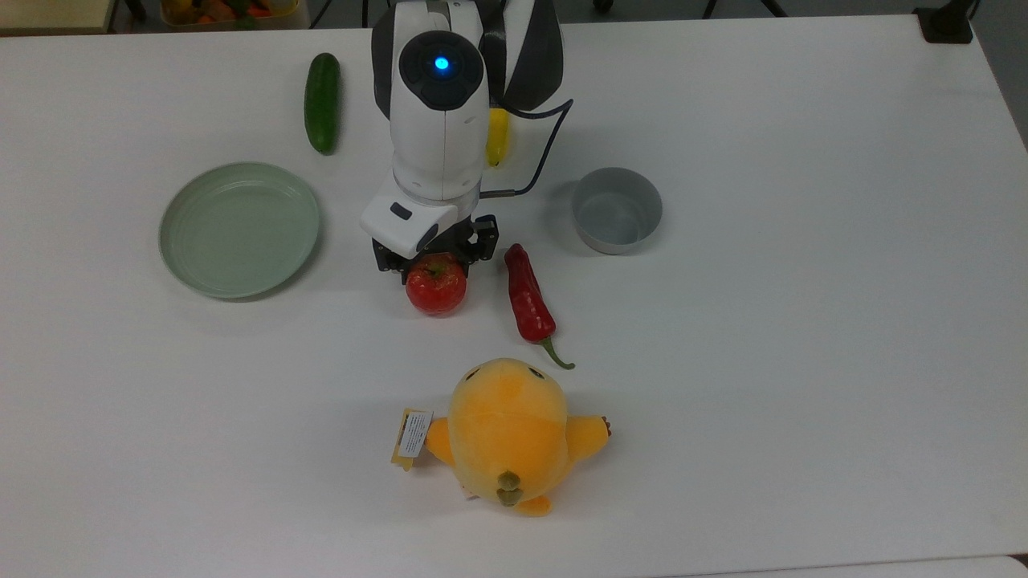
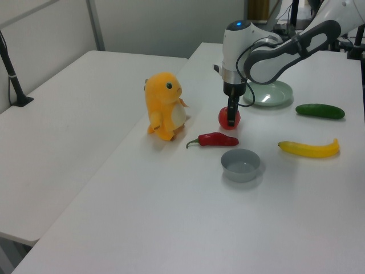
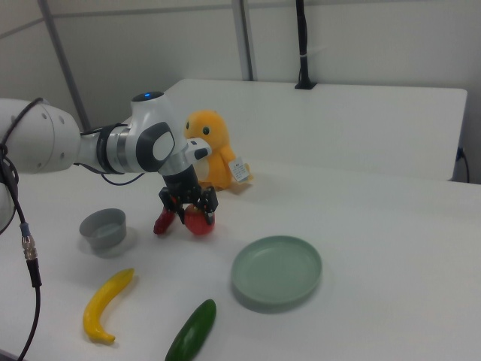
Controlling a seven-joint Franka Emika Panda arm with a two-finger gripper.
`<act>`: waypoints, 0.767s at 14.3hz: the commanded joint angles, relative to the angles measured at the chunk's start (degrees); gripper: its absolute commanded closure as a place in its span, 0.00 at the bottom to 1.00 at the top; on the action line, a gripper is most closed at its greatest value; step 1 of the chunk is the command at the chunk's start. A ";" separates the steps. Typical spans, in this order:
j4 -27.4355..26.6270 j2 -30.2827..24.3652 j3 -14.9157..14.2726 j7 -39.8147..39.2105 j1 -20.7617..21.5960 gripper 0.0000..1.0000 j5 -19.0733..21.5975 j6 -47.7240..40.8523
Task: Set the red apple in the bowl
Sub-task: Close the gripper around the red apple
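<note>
The red apple [image 1: 436,287] rests on the white table, just left of a red chili in the top view. My gripper [image 1: 436,269] comes down over it from above, its fingers pressed on either side, shut on the apple [image 3: 198,222]. In the left view the gripper [image 2: 231,117] covers the apple's right part [image 2: 223,117]. The grey bowl [image 1: 601,238] stands empty to the top view's right of the apple, beyond the chili. In the right view the bowl [image 3: 103,235] is at the right view's left of the gripper [image 3: 197,214].
A red chili pepper [image 1: 528,297] lies between apple and bowl. A pale green plate [image 1: 239,229] sits at the top view's left, a cucumber [image 1: 322,102] behind it, a banana [image 1: 498,136] partly under the arm. An orange plush toy [image 1: 506,433] stands near the front.
</note>
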 commanded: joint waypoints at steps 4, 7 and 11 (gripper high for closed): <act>-1.37 -4.11 0.22 0.39 0.24 0.65 -0.01 -0.61; -1.37 -6.92 0.21 0.30 0.24 0.65 0.08 -2.99; -1.37 -10.78 0.30 0.30 0.50 0.65 0.26 -6.41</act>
